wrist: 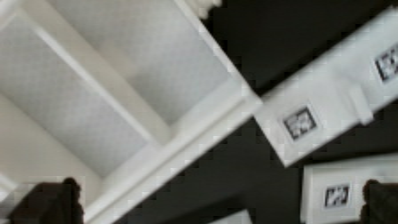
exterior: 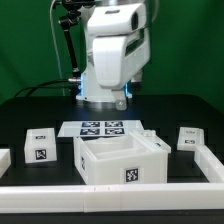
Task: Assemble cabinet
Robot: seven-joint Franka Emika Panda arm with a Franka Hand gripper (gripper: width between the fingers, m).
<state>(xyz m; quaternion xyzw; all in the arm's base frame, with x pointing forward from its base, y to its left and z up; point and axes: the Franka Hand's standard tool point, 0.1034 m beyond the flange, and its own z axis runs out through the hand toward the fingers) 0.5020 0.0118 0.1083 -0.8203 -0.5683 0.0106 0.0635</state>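
The cabinet (exterior: 120, 162) is a large open white box with inner walls and a tag on its front, standing at the front middle of the table. It fills much of the wrist view (wrist: 107, 90). One small white drawer block (exterior: 38, 147) lies to the exterior view's left of it, and another (exterior: 188, 138) to its right. My gripper (exterior: 110, 88) hangs high above the table behind the cabinet. In the wrist view my gripper (wrist: 214, 205) is open and empty, with both dark fingertips (wrist: 50, 202) wide apart and touching nothing.
The marker board (exterior: 100, 128) lies flat behind the cabinet. A long white border rail (exterior: 110, 190) runs along the table's front and up the right side. White tagged pieces (wrist: 299, 122) show beside the cabinet in the wrist view; I cannot tell which they are.
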